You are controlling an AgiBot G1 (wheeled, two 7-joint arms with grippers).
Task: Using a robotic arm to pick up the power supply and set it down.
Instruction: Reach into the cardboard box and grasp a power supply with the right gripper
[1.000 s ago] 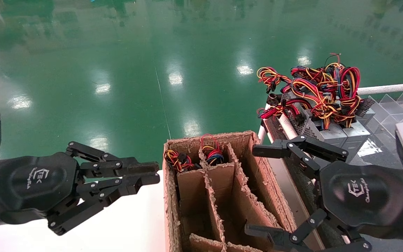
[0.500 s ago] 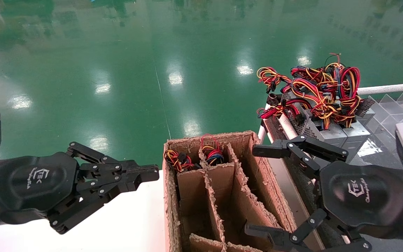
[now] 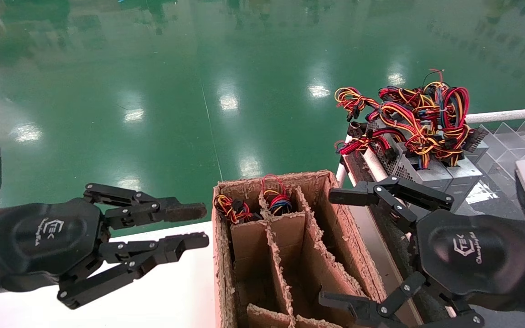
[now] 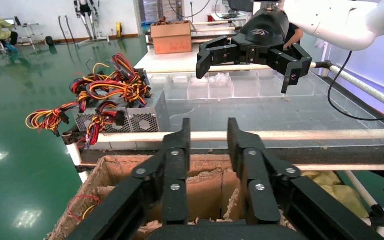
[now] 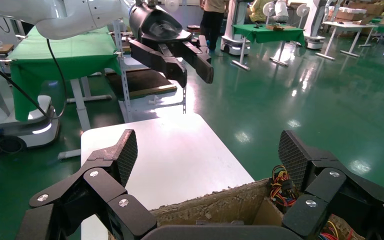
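Observation:
A small loop of red, blue and yellow wires marks the power supply (image 3: 277, 200), standing in a far compartment of the cardboard box (image 3: 317, 182); its case is hidden. A second wire bundle (image 3: 230, 208) fills the compartment beside it and also shows in the right wrist view (image 5: 282, 186). My left gripper (image 3: 196, 225) hovers over the white table just left of the box, slightly open and holding nothing (image 4: 207, 135). My right gripper (image 3: 331, 248) hangs at the box's right wall, spread wide open and holding nothing (image 5: 210, 155).
Grey perforated cases (image 3: 431, 171) under a big tangle of red, yellow and orange wires (image 3: 417, 116) sit on a rack at the right, behind a white rail (image 3: 504, 115). The white table (image 3: 171, 291) lies left of the box. Green floor lies beyond.
The left gripper's fingers, nearly shut half a second ago, have spread apart a little. The right gripper and the box have not moved.

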